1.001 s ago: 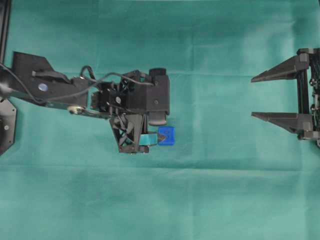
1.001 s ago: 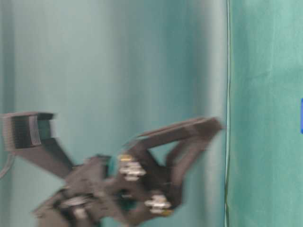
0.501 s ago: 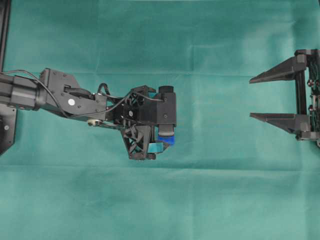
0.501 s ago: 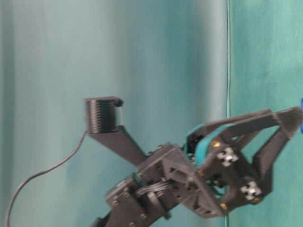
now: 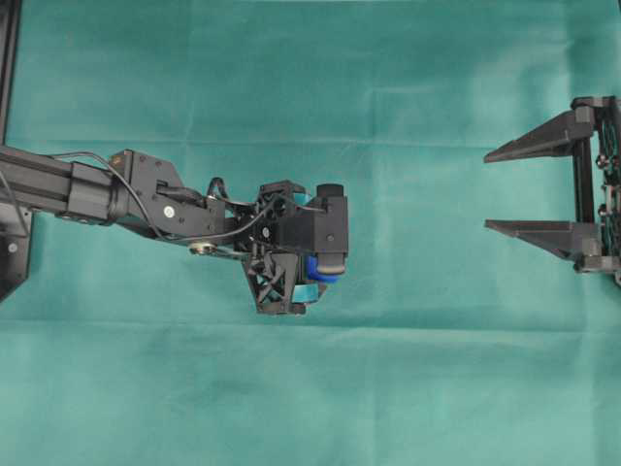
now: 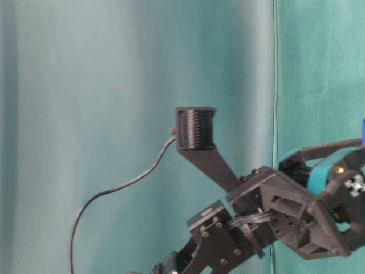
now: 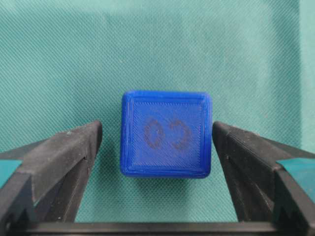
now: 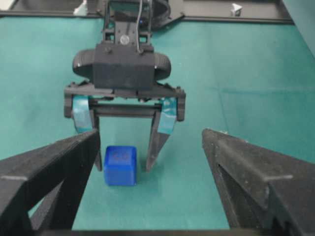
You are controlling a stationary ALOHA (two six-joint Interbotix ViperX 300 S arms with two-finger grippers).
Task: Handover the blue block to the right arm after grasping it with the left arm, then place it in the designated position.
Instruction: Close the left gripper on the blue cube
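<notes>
The teal-taped black left pincer [image 7: 157,147] has come down to straddle the small blue plastic cube [image 7: 166,133], jaws released wide for grasping.

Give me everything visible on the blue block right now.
The blue block is a small bright blue cube with rounded edges and fine layered ridges, like printed plastic. Its top face bears two faint dark round marks. It sits flat on the green cloth, between the left gripper's open fingers, with a clear gap on only one side.
</notes>
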